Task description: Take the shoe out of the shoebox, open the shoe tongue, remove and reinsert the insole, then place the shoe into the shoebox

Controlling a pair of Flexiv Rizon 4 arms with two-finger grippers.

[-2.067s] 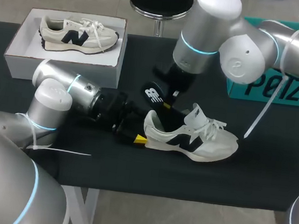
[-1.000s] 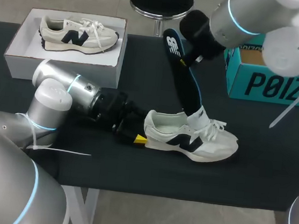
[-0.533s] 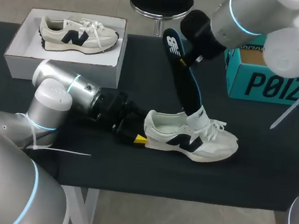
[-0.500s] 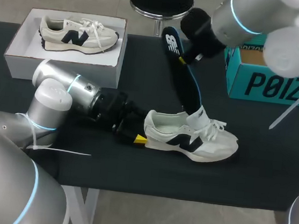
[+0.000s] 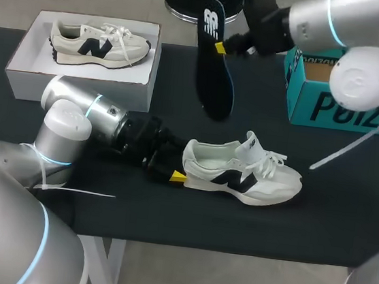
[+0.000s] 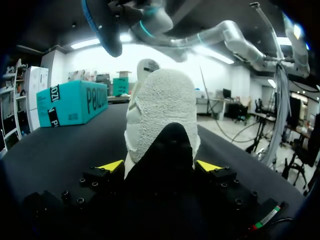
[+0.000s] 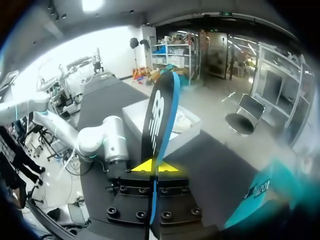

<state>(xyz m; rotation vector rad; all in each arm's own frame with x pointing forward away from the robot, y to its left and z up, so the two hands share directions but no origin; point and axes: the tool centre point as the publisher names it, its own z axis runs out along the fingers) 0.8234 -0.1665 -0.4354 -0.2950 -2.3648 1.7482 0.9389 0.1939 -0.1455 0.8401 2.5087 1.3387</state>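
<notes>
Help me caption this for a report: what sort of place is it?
Likely a robotics lab bench: the right gripper holds an insole aloft, and the left gripper clamps a shoe on a black table near a white shoebox.

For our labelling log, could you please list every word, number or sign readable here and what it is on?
Teal box: large white brand lettering on its side, partly hidden by the right arm.
Insole: white logo mark near its heel end.
Loose shoe and boxed shoe: a dark logo letter on the side.
No numbers or other signs show.
</notes>
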